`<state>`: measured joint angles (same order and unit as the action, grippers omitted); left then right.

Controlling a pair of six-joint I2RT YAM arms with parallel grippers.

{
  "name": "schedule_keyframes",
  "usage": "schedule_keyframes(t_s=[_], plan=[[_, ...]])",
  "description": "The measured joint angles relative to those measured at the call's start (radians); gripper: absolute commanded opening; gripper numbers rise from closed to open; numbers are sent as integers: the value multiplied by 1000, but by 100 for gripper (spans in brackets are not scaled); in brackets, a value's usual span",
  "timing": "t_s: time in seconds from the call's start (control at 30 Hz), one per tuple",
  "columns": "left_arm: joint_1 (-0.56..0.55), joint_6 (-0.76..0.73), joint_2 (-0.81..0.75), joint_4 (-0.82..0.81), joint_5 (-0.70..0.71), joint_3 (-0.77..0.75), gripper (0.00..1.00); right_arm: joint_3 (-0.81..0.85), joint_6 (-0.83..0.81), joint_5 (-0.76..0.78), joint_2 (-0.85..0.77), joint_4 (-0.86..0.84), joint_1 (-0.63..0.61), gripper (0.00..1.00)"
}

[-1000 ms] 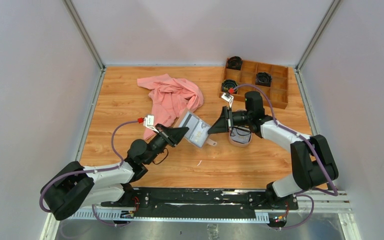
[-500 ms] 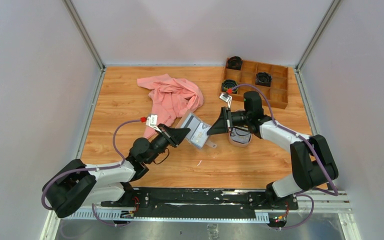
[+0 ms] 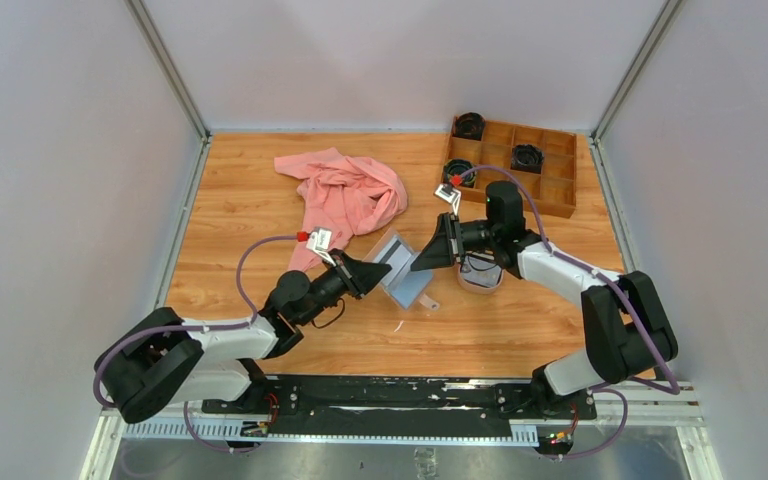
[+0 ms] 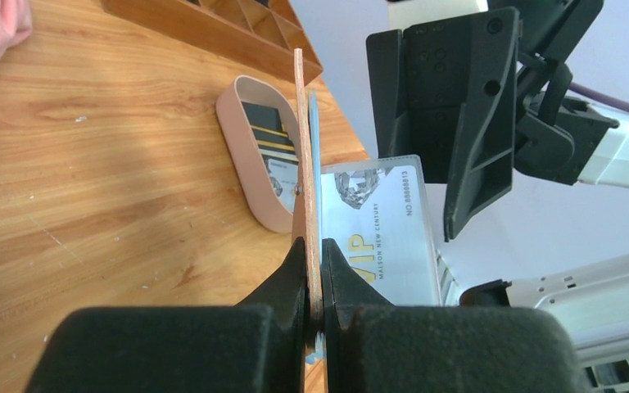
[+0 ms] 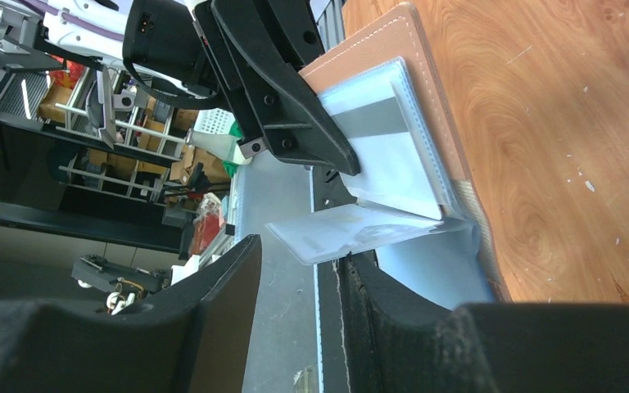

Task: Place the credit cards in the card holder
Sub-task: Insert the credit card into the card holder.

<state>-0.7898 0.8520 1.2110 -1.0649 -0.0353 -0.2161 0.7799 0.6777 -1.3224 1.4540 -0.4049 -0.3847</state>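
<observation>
holder pinched open, one card in its pocket

the wooden table (image 3: 240, 210) carries a pink cloth (image 3: 345, 195) in the upper middle of the top view and a wooden box (image 3: 540, 170) at the upper right. neither has a part in this step, i judge. the two arms meet in the middle of that frame.

the left gripper (image 4: 314, 262) is clamped tight on the tan flap of the card holder (image 4: 299, 147), holding it up on edge so the pale blue pockets face the other arm. that looks like the reason for the grip: a steady, open mouth to feed.

the right gripper (image 5: 299, 254) has its jaws partly apart. the silver card (image 5: 352, 233) lies across the gap in front of them, its far end at the holder's fold. whether the fingers touch it i cannot tell. the card looks already in its clear pocket page, so the step in hand seems to be turning that page over to bare the next pocket.

just right of centre in the top view, the oval tray (image 3: 482, 287) sits under the right arm, close at hand. the other cards (image 4: 272, 147), black with gold stripes, lie inside it.
</observation>
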Motion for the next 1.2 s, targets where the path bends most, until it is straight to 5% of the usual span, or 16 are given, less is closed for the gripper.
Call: schedule_keyframes(t_s=[0.47,0.67,1.2], plan=[[-12,-8,19,14,-72,-33,0,0,-26,-2,0,13,-2,49],[-17,-7,35,17,-98,-42,0,0,-56,-1,-2,24,-2,43],[-18,55,33,14,-99,-42,0,47,-304,50,-6,297,-2,36]])
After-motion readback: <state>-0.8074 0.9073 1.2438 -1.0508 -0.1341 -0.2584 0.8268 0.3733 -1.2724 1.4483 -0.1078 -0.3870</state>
